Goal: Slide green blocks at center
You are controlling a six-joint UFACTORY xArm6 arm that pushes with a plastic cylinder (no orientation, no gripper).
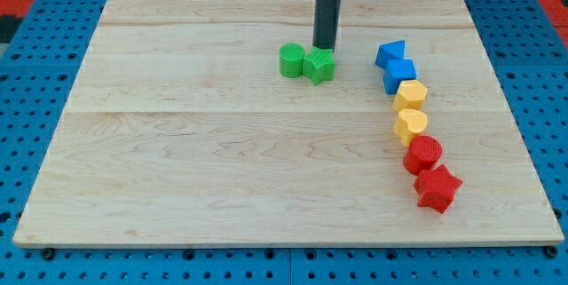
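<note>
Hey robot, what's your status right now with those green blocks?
My tip at the top edge of the right green block. Green cylinder touching its left side. Both sit above board centre. Path toward centre clear.

Wooden surface lying on a blue perforated base. My tip set down just behind the green star, touching or nearly touching its top edge. Green cylinder directly at the star's left, the two in contact. At the view's right, a curving chain running toward the view's bottom: blue triangular block, blue cube, yellow hexagonal block, yellow heart, red cylinder, red star. Neighbours touching or almost so, well apart from the green pair.
</note>
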